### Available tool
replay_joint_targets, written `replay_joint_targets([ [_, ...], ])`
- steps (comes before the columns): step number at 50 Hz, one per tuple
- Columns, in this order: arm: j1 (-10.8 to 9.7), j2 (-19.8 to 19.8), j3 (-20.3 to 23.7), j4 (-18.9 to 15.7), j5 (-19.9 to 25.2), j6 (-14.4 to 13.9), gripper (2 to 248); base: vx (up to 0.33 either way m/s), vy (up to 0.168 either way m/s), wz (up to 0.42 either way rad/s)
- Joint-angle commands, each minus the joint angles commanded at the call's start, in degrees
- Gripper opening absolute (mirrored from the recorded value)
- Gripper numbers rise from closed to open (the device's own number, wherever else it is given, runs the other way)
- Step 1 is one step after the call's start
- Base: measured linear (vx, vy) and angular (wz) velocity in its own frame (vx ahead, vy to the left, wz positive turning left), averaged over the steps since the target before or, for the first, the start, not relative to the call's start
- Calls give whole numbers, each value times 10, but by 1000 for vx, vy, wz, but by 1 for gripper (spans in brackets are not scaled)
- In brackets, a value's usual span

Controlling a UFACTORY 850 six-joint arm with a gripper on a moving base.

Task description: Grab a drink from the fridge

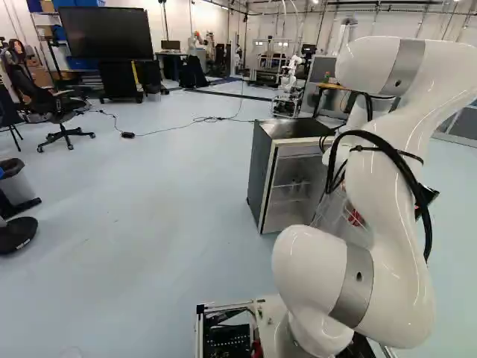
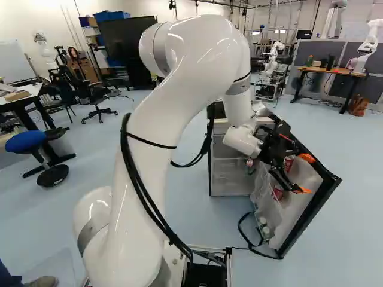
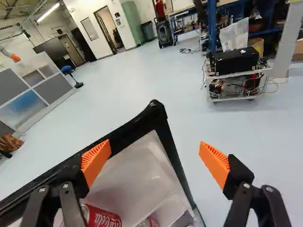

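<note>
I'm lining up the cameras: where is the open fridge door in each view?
Right base view: fridge door at the right, partly behind the gripper.
Left base view: right of the middle, largely hidden behind the arm.
Wrist view: ahead of the gripper, running past its open fingers.
Shared landmark: red cans inside the door.

A brown bag [image 2: 358, 106] sits beside a desk [image 2: 333, 70], and an office chair [image 1: 43, 106] stands near a screen [image 1: 106, 33].

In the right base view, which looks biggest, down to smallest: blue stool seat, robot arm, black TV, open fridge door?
1. robot arm
2. open fridge door
3. black TV
4. blue stool seat
</note>
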Motion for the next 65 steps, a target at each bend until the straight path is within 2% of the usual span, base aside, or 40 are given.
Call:
replay_joint_targets([
  [20, -29, -39, -65, 0, 0, 0, 247, 0, 0, 0],
  [32, -33, -43, -73, 0, 0, 0, 247, 0, 0, 0],
  [48, -30, -14, -23, -6, 0, 0, 247, 0, 0, 0],
  [65, -23, 27, 44, -43, 0, 0, 247, 0, 0, 0],
])
